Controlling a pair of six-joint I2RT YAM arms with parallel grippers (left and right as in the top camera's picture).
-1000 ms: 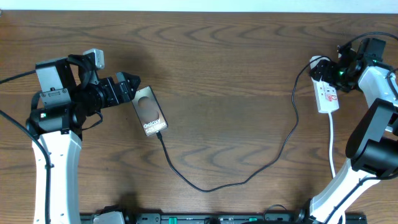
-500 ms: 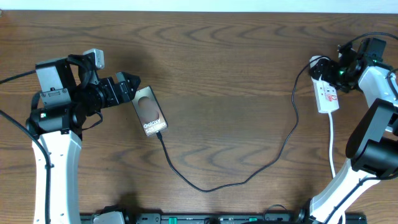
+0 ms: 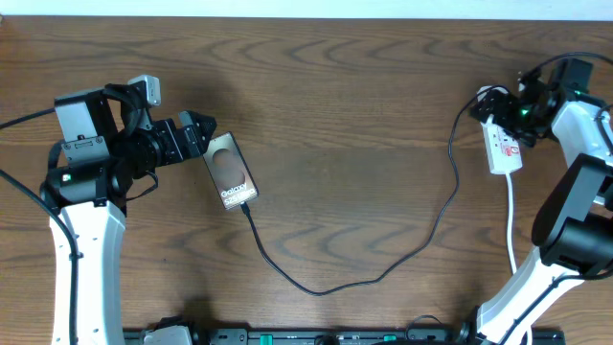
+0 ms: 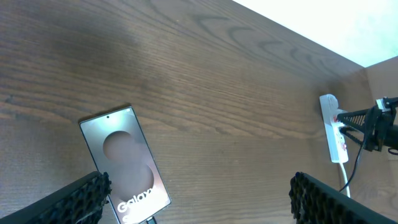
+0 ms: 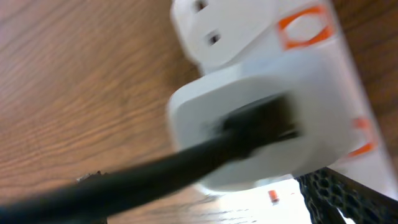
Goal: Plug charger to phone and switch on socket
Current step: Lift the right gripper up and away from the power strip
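The phone [image 3: 230, 171] lies face up on the wooden table, with the charger [image 3: 383, 273] plugged into its lower end. The black cable loops across to the white socket [image 3: 502, 144] at the far right. My left gripper [image 3: 198, 136] is open beside the phone's upper left edge. In the left wrist view the phone [image 4: 124, 165] lies near the left finger, and the left gripper [image 4: 199, 211] holds nothing. My right gripper [image 3: 490, 103] is open at the socket's far end. Its fingers straddle the white adapter [image 5: 249, 137] that the charger [image 5: 124, 177] leaves, seated in the socket [image 5: 311, 37].
The socket's white cord [image 3: 512, 225] runs down toward the right arm's base. A black rail [image 3: 335, 335] lines the table's near edge. The left wrist view shows the socket [image 4: 334, 134] far off with the right gripper [image 4: 373, 121] at it.
The right gripper's jaws have spread wider around the adapter, and it has shifted slightly. The left arm, phone and cable have not moved.
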